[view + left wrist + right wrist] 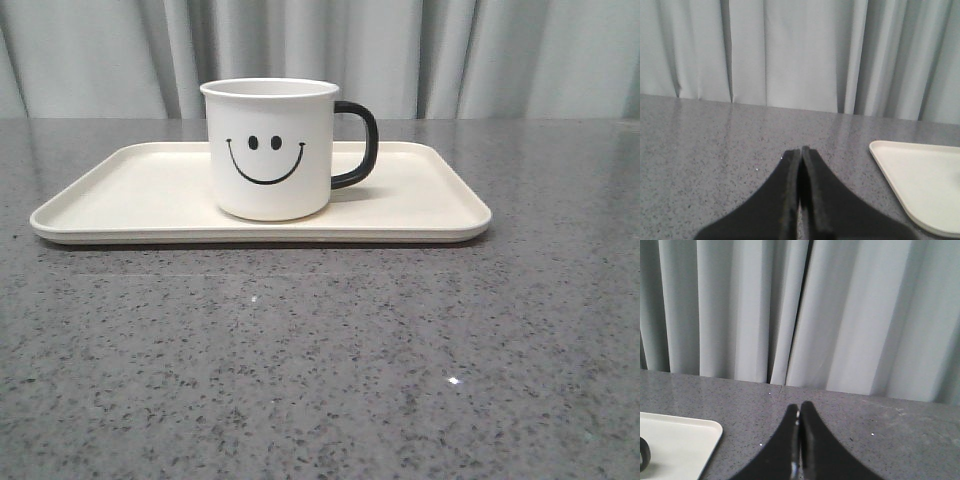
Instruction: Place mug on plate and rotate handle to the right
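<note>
The white mug (270, 150) with a black smiley face stands upright on the cream plate (120, 190). Its black handle (360, 145) points to the right. Neither gripper shows in the front view. In the left wrist view my left gripper (801, 150) is shut and empty, over bare table to the left of the plate's corner (920, 185). In the right wrist view my right gripper (799, 406) is shut and empty, over bare table to the right of the plate's corner (680, 445). A sliver of the handle (644, 452) shows at that view's edge.
The grey speckled table (320, 370) stretches in front of the plate. A pale pleated curtain (500, 50) hangs behind the table's far edge.
</note>
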Motion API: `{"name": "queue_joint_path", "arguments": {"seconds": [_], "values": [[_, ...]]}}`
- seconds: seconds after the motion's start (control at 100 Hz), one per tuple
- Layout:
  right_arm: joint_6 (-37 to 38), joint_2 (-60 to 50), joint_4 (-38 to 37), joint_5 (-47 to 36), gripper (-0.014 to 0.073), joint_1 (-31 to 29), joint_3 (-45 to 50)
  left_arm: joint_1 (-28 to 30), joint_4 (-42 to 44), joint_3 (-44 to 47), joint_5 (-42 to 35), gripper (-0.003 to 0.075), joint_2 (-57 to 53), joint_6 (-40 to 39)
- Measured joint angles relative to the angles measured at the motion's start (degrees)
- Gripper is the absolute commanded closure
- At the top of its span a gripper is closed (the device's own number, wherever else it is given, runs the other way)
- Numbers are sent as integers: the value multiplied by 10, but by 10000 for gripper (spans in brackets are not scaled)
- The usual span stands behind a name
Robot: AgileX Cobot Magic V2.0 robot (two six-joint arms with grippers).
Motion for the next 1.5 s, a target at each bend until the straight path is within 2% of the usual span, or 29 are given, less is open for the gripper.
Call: {"name": "queue_joint_path", "arguments": {"seconds": [0.35, 1.5], "values": [[0, -1, 0, 0, 663, 0, 0, 0, -18, 37, -49, 740, 0, 0], [0, -10, 0, 0, 663, 0, 1, 0, -25, 37, -49, 740, 0, 0]]}}
